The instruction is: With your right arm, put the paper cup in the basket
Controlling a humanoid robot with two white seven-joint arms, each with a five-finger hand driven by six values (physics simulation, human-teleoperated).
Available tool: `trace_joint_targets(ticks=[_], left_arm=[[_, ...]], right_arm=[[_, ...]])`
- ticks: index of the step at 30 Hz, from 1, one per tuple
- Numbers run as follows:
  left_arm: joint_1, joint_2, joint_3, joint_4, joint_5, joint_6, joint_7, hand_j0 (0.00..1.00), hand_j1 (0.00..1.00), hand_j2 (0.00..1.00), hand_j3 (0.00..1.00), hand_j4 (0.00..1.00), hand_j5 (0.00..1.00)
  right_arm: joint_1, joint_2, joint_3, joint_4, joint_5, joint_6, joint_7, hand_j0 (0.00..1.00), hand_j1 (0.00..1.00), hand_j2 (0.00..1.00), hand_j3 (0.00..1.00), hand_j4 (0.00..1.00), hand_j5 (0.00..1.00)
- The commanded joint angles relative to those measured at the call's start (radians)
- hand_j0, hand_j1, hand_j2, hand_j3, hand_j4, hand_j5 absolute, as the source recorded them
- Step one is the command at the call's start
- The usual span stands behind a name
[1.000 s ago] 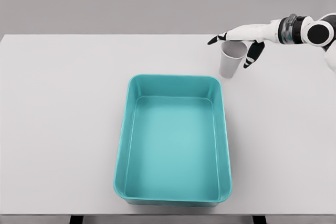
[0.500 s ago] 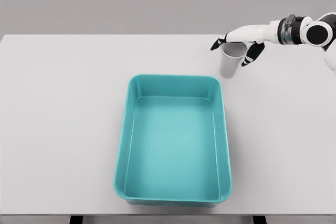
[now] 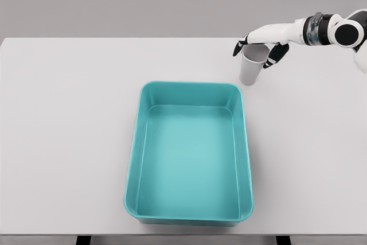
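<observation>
A white paper cup [image 3: 250,70] stands upright on the table just beyond the far right corner of the teal basket [image 3: 142,142]. My right hand [image 3: 256,49] reaches in from the right and sits over the cup's rim. Its dark fingertips [image 3: 274,54] press in against the rim on both sides, so the hand is shut on the cup. The cup's base rests on the table. The basket holds nothing. My left arm is out of view.
The white table [image 3: 69,113] extends wide to the left and right of the basket. Its front edge runs just below the basket's near wall, and a grey wall stands behind the table.
The right hand's fingers, spread wide a second ago, have drawn in around the cup's rim. The cup has stayed in place.
</observation>
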Motion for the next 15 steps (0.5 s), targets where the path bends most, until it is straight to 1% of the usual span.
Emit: trace_joint_targets(ticks=[1, 10, 12, 15], left_arm=[[0.000, 0.000, 0.000, 0.000, 0.000, 0.000, 0.000, 1.00, 1.00, 1.00, 1.00, 1.00, 1.00], [0.000, 0.000, 0.000, 0.000, 0.000, 0.000, 0.000, 1.00, 1.00, 1.00, 1.00, 1.00, 1.00], [0.000, 0.000, 0.000, 0.000, 0.000, 0.000, 0.000, 1.00, 1.00, 1.00, 1.00, 1.00, 1.00], [0.000, 0.000, 0.000, 0.000, 0.000, 0.000, 0.000, 1.00, 1.00, 1.00, 1.00, 1.00, 1.00]], right_arm=[[0.000, -0.002, -0.002, -0.001, -0.004, 0.002, 0.000, 0.71, 0.71, 0.71, 0.71, 0.71, 0.71], [-0.023, -0.017, -0.002, -0.028, -0.006, -0.008, 0.000, 0.70, 0.70, 0.70, 0.70, 0.70, 0.70], [-0.026, -0.022, -0.005, -0.047, -0.006, -0.008, 0.000, 0.70, 0.70, 0.70, 0.70, 0.70, 0.70], [-0.028, -0.058, -0.011, -0.092, -0.006, -0.008, 0.000, 0.70, 0.70, 0.70, 0.70, 0.70, 0.70]])
